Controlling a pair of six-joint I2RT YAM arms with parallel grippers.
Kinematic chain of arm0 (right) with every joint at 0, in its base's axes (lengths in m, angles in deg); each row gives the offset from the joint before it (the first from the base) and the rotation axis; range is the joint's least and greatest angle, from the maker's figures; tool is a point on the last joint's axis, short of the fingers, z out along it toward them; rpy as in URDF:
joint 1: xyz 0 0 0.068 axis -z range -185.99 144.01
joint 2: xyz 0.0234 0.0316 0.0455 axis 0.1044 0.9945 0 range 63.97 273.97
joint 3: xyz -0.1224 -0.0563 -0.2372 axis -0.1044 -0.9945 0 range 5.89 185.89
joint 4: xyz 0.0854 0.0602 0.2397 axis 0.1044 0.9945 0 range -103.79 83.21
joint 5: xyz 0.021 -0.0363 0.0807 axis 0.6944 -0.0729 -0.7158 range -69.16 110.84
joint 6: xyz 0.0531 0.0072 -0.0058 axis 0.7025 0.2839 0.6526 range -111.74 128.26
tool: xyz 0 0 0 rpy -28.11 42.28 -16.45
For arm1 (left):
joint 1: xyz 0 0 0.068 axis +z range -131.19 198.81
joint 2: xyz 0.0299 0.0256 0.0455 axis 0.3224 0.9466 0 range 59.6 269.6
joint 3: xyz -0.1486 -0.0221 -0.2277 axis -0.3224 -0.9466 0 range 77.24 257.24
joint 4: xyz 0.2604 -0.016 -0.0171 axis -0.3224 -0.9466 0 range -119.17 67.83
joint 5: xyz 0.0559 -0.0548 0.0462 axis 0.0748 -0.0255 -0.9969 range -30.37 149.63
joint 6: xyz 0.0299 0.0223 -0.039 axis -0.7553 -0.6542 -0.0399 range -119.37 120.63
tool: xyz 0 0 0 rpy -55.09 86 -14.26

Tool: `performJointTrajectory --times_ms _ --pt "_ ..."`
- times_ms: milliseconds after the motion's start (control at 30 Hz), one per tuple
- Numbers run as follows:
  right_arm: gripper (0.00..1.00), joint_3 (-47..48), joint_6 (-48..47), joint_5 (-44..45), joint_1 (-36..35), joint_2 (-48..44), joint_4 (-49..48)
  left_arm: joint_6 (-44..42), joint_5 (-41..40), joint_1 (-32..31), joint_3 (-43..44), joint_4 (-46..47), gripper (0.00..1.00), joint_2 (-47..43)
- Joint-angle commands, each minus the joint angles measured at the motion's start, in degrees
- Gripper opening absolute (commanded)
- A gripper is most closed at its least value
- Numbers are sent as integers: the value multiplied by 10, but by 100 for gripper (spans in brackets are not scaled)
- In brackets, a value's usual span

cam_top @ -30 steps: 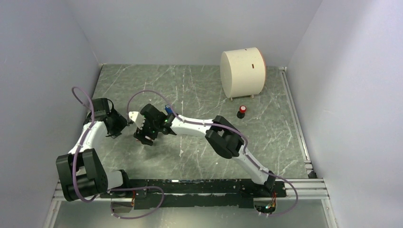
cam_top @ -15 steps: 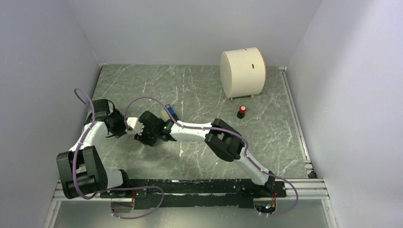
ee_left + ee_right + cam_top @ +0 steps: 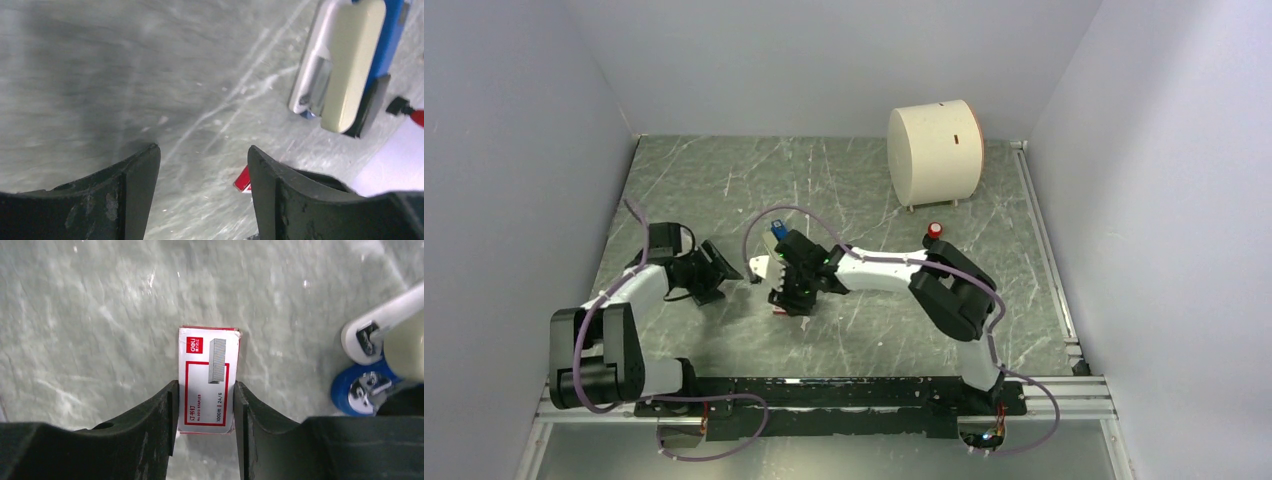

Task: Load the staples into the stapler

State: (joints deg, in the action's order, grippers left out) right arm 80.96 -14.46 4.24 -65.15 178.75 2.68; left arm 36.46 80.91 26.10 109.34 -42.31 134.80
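My right gripper [image 3: 204, 386] is shut on a white and red staples box [image 3: 208, 371], holding it by its long sides just over the table. In the top view this gripper [image 3: 786, 298] is left of the middle and hides the box. The stapler [image 3: 356, 390], blue and cream with grey metal at its hinge, lies right beside that gripper; its blue part shows in the top view [image 3: 776, 229]. My left gripper [image 3: 204, 151] is open and empty above bare table, with the stapler [image 3: 350, 60] ahead to its right. It sits to the left of the right gripper [image 3: 720, 270].
A big cream cylinder [image 3: 936, 152] stands at the back right. A small black item with a red cap [image 3: 934, 231] stands in front of it and also shows in the left wrist view [image 3: 407, 112]. Grey walls close in the table on three sides.
My right gripper has moved right and slightly nearer. My left gripper has swung right and now points at the right gripper.
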Motion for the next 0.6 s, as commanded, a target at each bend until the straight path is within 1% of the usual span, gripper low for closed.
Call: performJointTrajectory --times_ms 0,100,200,267,367,500,567 --pt "45 -48 -38 -31 30 -10 96 15 53 -50 -15 51 70 9" --pt "49 -85 -45 -26 35 -32 78 14 89 -92 -21 84 67 25" --pt "59 -101 -40 -32 35 -46 56 12 132 -125 -24 119 66 48" --pt "63 -103 -33 -32 35 -47 45 15 148 -145 -26 137 65 57" --pt "63 -115 -29 -30 32 -49 15 19 154 -161 -30 162 62 58" --pt "60 -143 -29 -24 29 -59 -36 26 177 -178 -34 192 51 73" --pt "59 -146 -27 -17 28 -59 -50 28 178 -194 -38 197 48 83"
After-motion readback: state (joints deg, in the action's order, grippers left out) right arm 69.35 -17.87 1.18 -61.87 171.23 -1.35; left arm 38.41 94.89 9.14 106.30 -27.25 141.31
